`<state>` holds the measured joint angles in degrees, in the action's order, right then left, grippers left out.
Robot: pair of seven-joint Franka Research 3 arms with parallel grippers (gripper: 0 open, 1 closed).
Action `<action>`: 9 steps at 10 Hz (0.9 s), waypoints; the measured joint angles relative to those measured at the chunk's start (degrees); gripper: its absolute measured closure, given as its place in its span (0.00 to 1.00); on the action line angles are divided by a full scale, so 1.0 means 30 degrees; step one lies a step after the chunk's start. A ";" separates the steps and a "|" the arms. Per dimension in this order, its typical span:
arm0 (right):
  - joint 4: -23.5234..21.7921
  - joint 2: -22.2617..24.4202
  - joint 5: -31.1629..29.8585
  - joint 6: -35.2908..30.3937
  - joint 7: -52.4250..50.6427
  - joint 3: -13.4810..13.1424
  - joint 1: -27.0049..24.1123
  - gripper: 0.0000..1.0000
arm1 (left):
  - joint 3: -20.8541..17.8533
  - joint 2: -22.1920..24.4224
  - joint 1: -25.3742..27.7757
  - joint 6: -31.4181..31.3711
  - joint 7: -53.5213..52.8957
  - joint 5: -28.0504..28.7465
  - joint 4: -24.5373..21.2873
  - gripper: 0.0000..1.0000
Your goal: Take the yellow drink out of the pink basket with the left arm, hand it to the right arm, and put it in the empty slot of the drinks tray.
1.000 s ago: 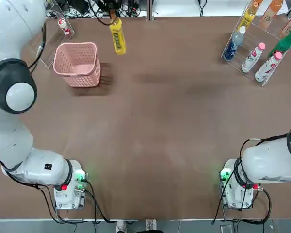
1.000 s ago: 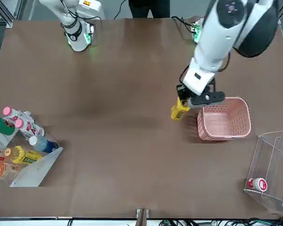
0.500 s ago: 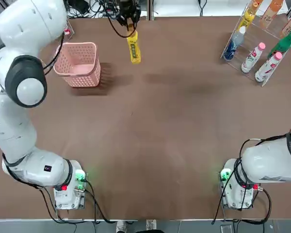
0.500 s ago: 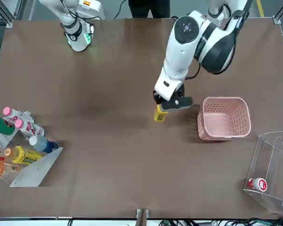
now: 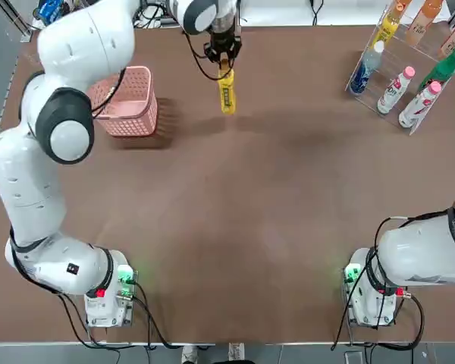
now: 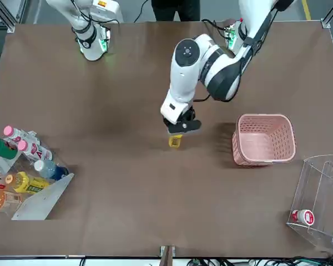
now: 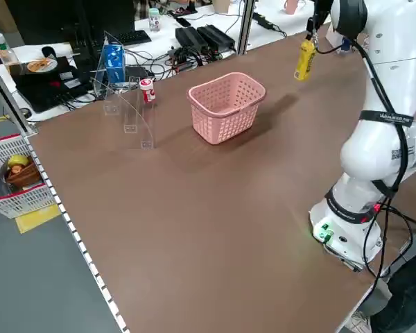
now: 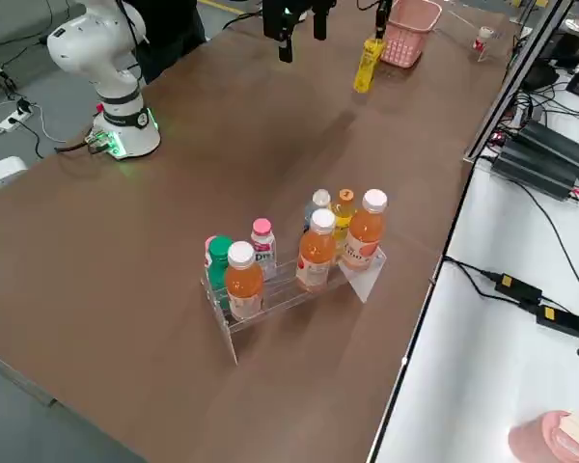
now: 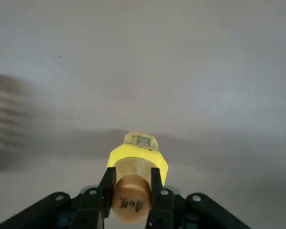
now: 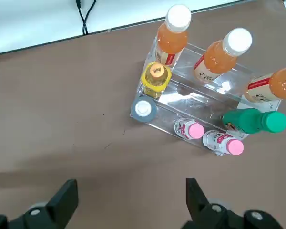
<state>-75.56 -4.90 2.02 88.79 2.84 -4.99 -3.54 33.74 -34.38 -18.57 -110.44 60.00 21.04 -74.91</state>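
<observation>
Over the brown table, the left gripper squeezes the yellow drink near the top middle, out of the pink basket; the wide-open right gripper and drinks tray still wait.

yellow drink out of the pink basket, hanging upright in the air

held by its orange-yellow cap, well clear of that basket toward the drinks tray; basket upright, tray holding bottles in slanted lanes.
</observation>
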 joint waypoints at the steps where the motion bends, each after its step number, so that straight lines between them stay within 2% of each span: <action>1: 0.0000 0.0000 0.0000 0.0000 0.0000 0.0001 0.0000 0.00 | -0.0295 -0.0203 -0.0366 -0.0158 0.0188 0.0015 0.0251 0.66; 5: -0.0001 0.0000 0.0000 0.0000 0.0000 0.0002 -0.0001 0.00 | -0.2381 -0.1012 -0.2170 -0.1364 0.0678 0.0028 0.0431 0.66; 9: 0.0000 0.0000 0.0000 0.0000 0.0000 0.0001 -0.0001 0.00 | -0.2665 -0.1868 -0.2450 -0.2430 0.0701 0.0028 0.0501 0.66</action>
<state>-75.56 -4.90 2.02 88.79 2.84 -4.98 -3.54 25.75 -39.98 -25.92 -117.73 62.10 21.13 -73.41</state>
